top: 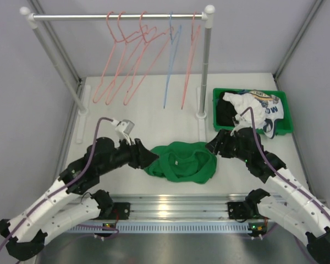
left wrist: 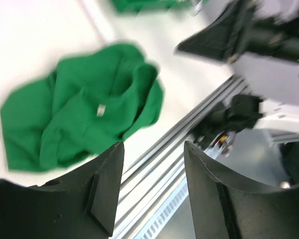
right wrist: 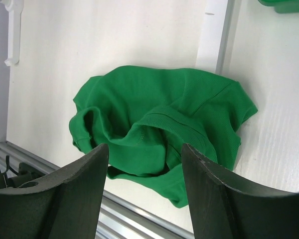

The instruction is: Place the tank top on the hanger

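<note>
While the tank top lies bunched on the table between left gripper and right gripper, both spread empty, a pinch may catch doubled layers, straps seemingly buried, blocking the hanger.

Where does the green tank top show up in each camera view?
Top external: the tank top lies just below centre.
Left wrist: tank top left of centre, blurred.
Right wrist: tank top at centre, crumpled.
Shared landmark: the metal rail running beside it in all three.
</note>
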### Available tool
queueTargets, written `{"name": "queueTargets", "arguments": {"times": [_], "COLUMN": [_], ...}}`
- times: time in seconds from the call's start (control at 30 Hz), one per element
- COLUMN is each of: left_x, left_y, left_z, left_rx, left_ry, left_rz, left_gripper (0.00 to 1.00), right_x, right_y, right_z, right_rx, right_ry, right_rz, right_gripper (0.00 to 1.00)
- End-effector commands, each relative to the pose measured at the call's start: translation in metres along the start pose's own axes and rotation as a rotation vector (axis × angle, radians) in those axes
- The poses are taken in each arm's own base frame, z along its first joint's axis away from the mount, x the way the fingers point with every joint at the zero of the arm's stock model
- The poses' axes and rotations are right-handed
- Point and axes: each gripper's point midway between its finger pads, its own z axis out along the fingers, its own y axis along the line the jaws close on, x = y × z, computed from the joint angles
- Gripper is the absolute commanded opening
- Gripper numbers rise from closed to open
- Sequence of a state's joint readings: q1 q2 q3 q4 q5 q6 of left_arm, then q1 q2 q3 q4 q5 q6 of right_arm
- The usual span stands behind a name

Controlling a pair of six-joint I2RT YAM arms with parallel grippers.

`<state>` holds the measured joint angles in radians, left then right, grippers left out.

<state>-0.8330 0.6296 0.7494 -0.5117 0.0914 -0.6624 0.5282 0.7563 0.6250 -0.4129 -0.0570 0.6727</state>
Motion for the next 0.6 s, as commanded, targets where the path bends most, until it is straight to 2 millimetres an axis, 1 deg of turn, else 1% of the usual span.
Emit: {"name": "queueTargets", "arguments": {"times": [0.0, 0.03, 0.07, 0.1, 0.13, 0.17, 0.2, 0.23, 0.27, 0.3, 0.33, 0.37, 0.4, 0.47, 0.5, 0.53, 0.57], "left_x": [-0.058, -0.086, -0.101, -0.113, -0.139, -0.155, -0.169, -0.192, -0.207, -0.217, -0.234, -0.247, -0.265, -0.286, -0.298, -0.310, -0.317], "left_y": [-0.054, -0.073, -0.079, -0.081, -0.098, -0.098, -0.094, -0.103, -0.098, -0.093, -0.099, -0.099, -0.089, -0.080, -0.070, -0.069, -0.065], "left_z": [-0.032, -0.046, -0.050, -0.046, -0.059, -0.060, -0.053, -0.064, -0.064, -0.055, -0.064, -0.066, -0.067, -0.071, -0.065, -0.073, -0.072], "left_rx": [0.147, 0.175, 0.170, 0.151, 0.173, 0.139, 0.084, 0.070, 0.011, -0.045, -0.060, -0.087, -0.190, -0.291, -0.383, -0.431, -0.472], "left_ry": [-0.131, -0.209, -0.246, -0.268, -0.346, -0.392, -0.420, -0.485, -0.526, -0.537, -0.588, -0.627, -0.680, -0.745, -0.773, -0.811, -0.826], "left_rz": [0.122, 0.145, 0.159, 0.187, 0.207, 0.214, 0.239, 0.249, 0.259, 0.289, 0.299, 0.311, 0.326, 0.334, 0.360, 0.357, 0.363], "left_gripper": [0.57, 0.57, 0.57, 0.57, 0.57, 0.57, 0.58, 0.58, 0.58, 0.58, 0.58, 0.58, 0.59, 0.62, 0.66, 0.70, 0.72], "right_x": [-0.016, -0.015, -0.015, -0.014, -0.013, -0.012, -0.012, -0.012, -0.011, -0.012, -0.012, -0.011, -0.012, -0.012, -0.011, -0.012, -0.010], "right_y": [0.021, 0.020, 0.020, 0.019, 0.019, 0.018, 0.018, 0.017, 0.016, 0.017, 0.017, 0.017, 0.017, 0.018, 0.018, 0.018, 0.018], "right_z": [-0.006, -0.005, -0.005, -0.005, -0.005, -0.005, -0.005, -0.006, -0.007, -0.008, -0.010, -0.011, -0.012, -0.013, -0.014, -0.014, -0.013], "right_rx": [-0.060, -0.057, -0.058, -0.057, -0.061, -0.058, -0.057, -0.056, -0.051, -0.052, -0.054, -0.054, -0.055, -0.057, -0.058, -0.058, -0.060], "right_ry": [-0.040, -0.036, -0.035, -0.032, -0.031, -0.028, -0.028, -0.029, -0.026, -0.030, -0.030, -0.028, -0.032, -0.030, -0.028, -0.028, -0.021], "right_rz": [-0.036, -0.037, -0.037, -0.037, -0.037, -0.038, -0.039, -0.039, -0.041, -0.042, -0.047, -0.049, -0.051, -0.052, -0.052, -0.055, -0.057], "right_gripper": [0.60, 0.60, 0.60, 0.60, 0.60, 0.60, 0.60, 0.60, 0.60, 0.60, 0.60, 0.61, 0.61, 0.61, 0.60, 0.61, 0.61]}}
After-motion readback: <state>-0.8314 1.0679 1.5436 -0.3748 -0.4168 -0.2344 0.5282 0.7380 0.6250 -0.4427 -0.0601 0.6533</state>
